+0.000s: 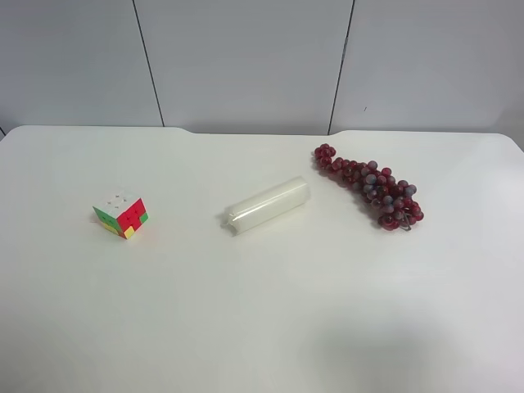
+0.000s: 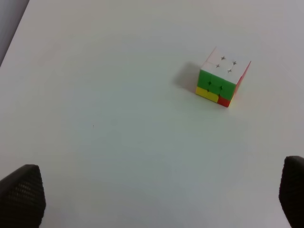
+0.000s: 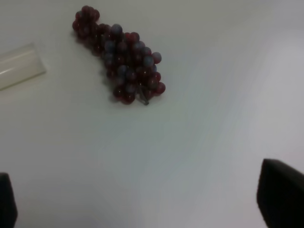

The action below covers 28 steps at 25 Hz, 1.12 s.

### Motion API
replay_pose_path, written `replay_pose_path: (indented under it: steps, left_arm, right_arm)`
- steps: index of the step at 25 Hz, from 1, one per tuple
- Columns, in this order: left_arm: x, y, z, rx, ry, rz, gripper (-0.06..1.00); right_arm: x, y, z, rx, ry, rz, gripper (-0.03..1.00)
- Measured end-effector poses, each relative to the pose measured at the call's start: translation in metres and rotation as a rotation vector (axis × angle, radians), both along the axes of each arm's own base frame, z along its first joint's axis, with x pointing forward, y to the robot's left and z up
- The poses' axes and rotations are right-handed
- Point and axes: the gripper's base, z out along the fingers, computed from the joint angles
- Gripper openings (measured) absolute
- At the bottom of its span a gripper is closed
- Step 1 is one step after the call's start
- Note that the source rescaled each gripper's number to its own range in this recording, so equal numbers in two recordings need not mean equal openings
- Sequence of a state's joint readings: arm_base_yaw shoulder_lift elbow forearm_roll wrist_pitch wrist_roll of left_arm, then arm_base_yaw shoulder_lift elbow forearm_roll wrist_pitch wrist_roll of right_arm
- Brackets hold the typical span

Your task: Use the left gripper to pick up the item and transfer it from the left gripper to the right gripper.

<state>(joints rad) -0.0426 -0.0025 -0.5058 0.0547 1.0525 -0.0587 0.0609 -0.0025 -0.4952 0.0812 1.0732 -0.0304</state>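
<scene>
The item, a small puzzle cube [image 1: 121, 214] with a white top and red, green and yellow sides, rests on the white table at the exterior high view's left. It also shows in the left wrist view as the cube [image 2: 222, 77], well ahead of my left gripper [image 2: 156, 199], whose two black fingertips [image 2: 23, 194] stand far apart at the frame's lower corners: open and empty. My right gripper [image 3: 142, 202] is open too, with only its dark fingertips [image 3: 281, 194] visible over bare table. Neither arm appears in the exterior high view.
A white cylindrical tube [image 1: 268, 205] lies at the table's middle, its end [image 3: 19, 66] showing in the right wrist view. A red-purple grape bunch [image 1: 368, 185] lies to the right, also seen as the grapes [image 3: 118, 57]. A grey panelled wall stands behind the table.
</scene>
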Motion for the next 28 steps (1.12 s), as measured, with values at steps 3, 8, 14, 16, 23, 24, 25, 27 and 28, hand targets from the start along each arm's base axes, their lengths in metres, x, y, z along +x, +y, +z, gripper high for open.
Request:
replay_pose_path:
  steps: [3, 8, 14, 16, 23, 24, 25, 27, 28]
  left_arm:
    - [0.0, 0.0, 0.0, 0.0, 0.0, 0.0, 1.0]
    - [0.0, 0.0, 0.0, 0.0, 0.0, 0.0, 1.0]
    - [0.0, 0.0, 0.0, 0.0, 0.0, 0.0, 1.0]
    - [0.0, 0.0, 0.0, 0.0, 0.0, 0.0, 1.0]
    - [0.0, 0.0, 0.0, 0.0, 0.0, 0.0, 1.0]
    - [0.0, 0.0, 0.0, 0.0, 0.0, 0.0, 1.0]
    - [0.0, 0.0, 0.0, 0.001, 0.0, -0.001, 1.0]
    - [0.0002, 0.0001, 0.0007, 0.027, -0.004, -0.013, 1.0]
    - [0.0007, 0.0001, 0.0035, 0.047, -0.01, -0.021, 1.0]
  right_arm:
    - [0.0, 0.0, 0.0, 0.0, 0.0, 0.0, 1.0]
    - [0.0, 0.0, 0.0, 0.0, 0.0, 0.0, 1.0]
    - [0.0, 0.0, 0.0, 0.0, 0.0, 0.0, 1.0]
    - [0.0, 0.0, 0.0, 0.0, 0.0, 0.0, 1.0]
    - [0.0, 0.0, 0.0, 0.0, 0.0, 0.0, 1.0]
    - [0.0, 0.0, 0.0, 0.0, 0.0, 0.0, 1.0]
    - [0.0, 0.0, 0.0, 0.0, 0.0, 0.0, 1.0]
    - [0.0, 0.0, 0.0, 0.0, 0.0, 0.0, 1.0]
    - [0.0, 0.0, 0.0, 0.0, 0.0, 0.0, 1.0]
